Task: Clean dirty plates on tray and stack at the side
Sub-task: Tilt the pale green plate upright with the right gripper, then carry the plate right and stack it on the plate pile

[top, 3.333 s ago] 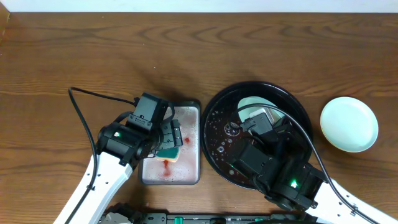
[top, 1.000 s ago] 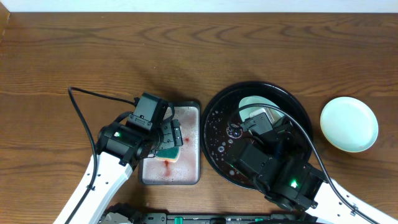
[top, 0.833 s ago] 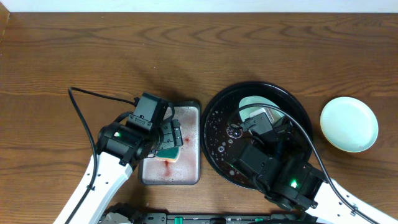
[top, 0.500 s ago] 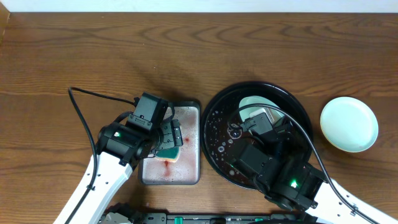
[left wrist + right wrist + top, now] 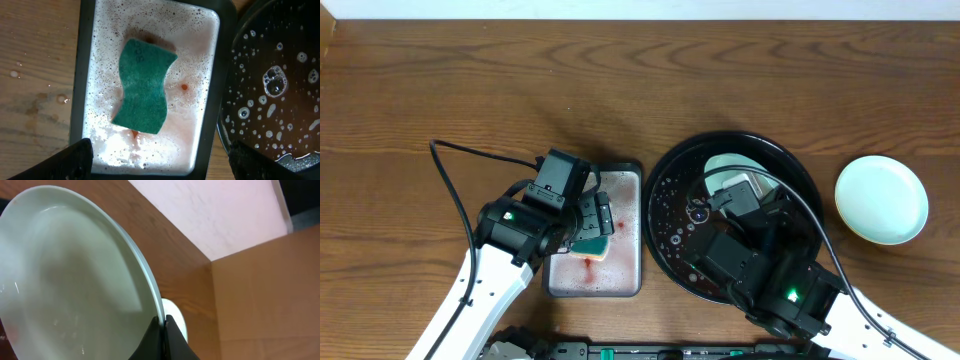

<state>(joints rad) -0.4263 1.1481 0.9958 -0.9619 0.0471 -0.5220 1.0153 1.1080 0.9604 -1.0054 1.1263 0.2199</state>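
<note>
Left jaws: released, spread wide, 1 dark finger (image 5: pixel 75 160) at each bottom corner of the wrist view, gripping nothing. They hang over the grey tray (image 5: pixel 77 100), which is full of foamy, pink-tinted water. The teal sponge (image 5: pixel 145 87) lies flat in it, near the middle and clear of both fingers. Red specks in the foam beside the sponge.

Right jaws: clenched on the rim of a mint-white plate (image 5: pixel 75 280), fingertips pinched together at the plate's edge. The rim shows a double line there; can't tell if that's 1 plate or 2.

In the overhead view that plate (image 5: pixel 725 164) is held up above the black tray (image 5: pixel 665 215), toward its far side and mostly hidden by the right arm. The tray floor is wet, with droplets and bubbles all over.

A 2nd mint-white plate (image 5: pixel 881 199) lies flat on the bench (image 5: pixel 620 90), right of the black tray and just apart from its rim. Looks clean from above.

The grey tray and black tray sit side by side, nearly touching.
</note>
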